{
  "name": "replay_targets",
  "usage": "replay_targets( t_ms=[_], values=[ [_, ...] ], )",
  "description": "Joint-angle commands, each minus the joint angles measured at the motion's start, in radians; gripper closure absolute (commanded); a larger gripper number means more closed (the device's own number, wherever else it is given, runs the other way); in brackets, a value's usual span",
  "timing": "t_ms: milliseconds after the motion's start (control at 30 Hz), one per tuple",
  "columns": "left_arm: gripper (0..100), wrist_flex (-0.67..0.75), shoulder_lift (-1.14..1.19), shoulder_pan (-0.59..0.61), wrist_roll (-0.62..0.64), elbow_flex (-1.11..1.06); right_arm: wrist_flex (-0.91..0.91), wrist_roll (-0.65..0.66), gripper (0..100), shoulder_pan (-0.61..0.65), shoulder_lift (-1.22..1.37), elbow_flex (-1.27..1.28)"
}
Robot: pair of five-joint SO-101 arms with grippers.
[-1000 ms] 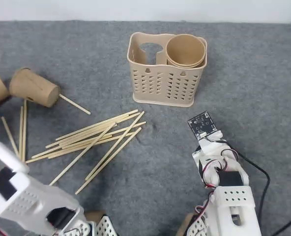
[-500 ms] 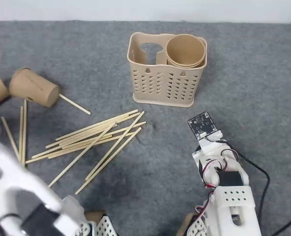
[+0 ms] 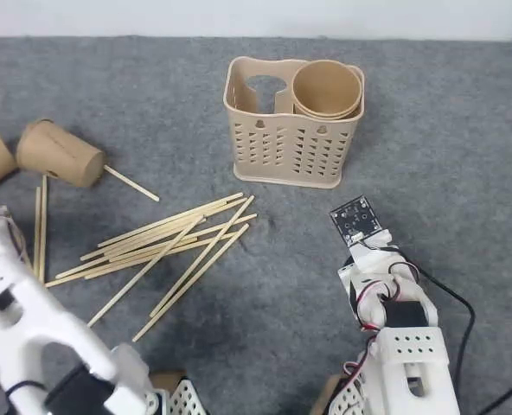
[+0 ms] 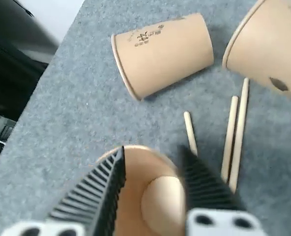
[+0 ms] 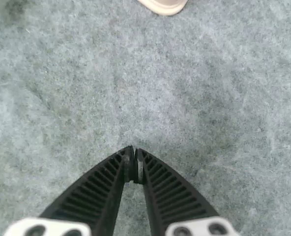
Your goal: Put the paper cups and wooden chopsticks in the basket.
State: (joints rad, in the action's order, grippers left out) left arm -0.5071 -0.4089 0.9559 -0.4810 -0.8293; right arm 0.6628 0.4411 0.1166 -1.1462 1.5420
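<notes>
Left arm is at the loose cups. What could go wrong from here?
1. The left gripper hangs open over a blurred tan shape, probably a paper cup; pinching its thin wall may crush it or squirt it out.
2. The lying cups nearby can roll, and the chopsticks beside them may get dragged along.
3. One compartment of the basket already holds stacked cups; another cup must nest cleanly or it may jam.

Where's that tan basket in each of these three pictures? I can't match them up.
High view: the basket stands upright at top centre, paper cups in its right compartment.
Left wrist view: aimed elsewhere, at fallen cups and chopstick ends.
Right wrist view: a corner of the basket, ahead of the shut right gripper.
Shared landmark: the grey mat.
</notes>
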Motion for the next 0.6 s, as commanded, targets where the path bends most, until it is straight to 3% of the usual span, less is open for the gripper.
replay_targets(
  t_ms=[0, 200, 467, 567],
  values=[
    [73, 0.026, -0.003, 0.014, -0.06, 0.005, -0.021, 0.02, 99.1, -0.007, -0.022, -0.009],
    [76, 0.005, -0.003, 0.028, -0.075, 0.007, -0.021, 0.02, 99.1, -0.007, -0.022, -0.009],
    [80, -0.282, -0.003, 0.021, -0.074, 0.013, -0.021, 0.02, 99.1, -0.007, -0.022, -0.009],
    [83, -0.331, -0.003, 0.02, -0.072, 0.012, -0.021, 0.02, 99.1, -0.007, -0.022, -0.009]
  ],
)
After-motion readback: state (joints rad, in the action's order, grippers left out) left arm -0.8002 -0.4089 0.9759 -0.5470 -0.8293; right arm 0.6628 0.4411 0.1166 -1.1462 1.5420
